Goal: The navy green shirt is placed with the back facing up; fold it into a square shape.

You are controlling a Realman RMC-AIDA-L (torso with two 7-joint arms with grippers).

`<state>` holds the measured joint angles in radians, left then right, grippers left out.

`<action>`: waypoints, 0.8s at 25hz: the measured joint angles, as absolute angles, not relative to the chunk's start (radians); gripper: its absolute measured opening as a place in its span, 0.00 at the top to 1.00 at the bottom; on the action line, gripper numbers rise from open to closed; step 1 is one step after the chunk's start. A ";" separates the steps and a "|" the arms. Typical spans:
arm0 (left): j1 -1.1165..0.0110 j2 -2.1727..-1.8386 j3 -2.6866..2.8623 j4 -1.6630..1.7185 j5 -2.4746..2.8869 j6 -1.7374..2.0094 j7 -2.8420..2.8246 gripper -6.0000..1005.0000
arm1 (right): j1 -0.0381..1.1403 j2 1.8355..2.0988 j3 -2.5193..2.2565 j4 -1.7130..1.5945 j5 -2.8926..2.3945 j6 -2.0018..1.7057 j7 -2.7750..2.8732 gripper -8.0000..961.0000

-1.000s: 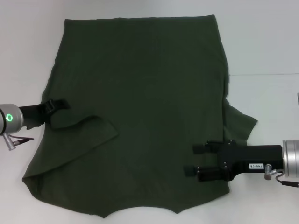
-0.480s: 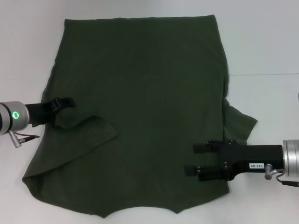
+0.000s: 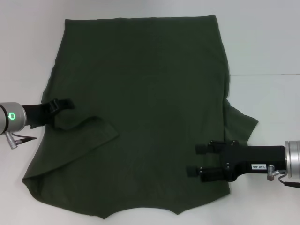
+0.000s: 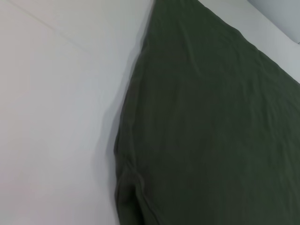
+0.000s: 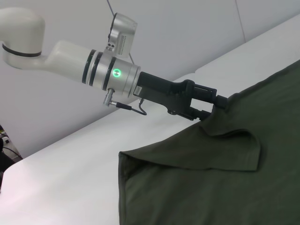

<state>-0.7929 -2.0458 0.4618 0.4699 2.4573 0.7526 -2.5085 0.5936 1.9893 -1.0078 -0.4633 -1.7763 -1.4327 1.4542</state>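
Barely anything has shifted: the left gripper crept inward and back along the sleeve edge; the right gripper stayed put.

The navy green shirt lies spread plain side up on the white table, left sleeve folded inward. Soft, limp fabric; best pinched at edges. Left fingers seem open at the sleeve edge; the right's stand parted.

white label on right gripper, digits unreadable

White arms, silver wrists, black hands, green light
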 joint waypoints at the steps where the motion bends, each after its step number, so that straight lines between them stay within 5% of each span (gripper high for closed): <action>1: -0.792 -2.044 0.462 0.470 2.458 0.755 -2.509 0.20 | 0.594 1.989 -1.008 -0.463 -1.776 -1.433 1.454 0.05; 20: -0.789 -2.042 0.456 0.460 2.450 0.805 -2.511 0.20 | 0.595 1.990 -1.008 -0.463 -1.776 -1.433 1.454 0.05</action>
<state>-0.7890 -2.0420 0.4558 0.4605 2.4503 0.8050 -2.5108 0.5948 1.9896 -1.0078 -0.4633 -1.7763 -1.4327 1.4542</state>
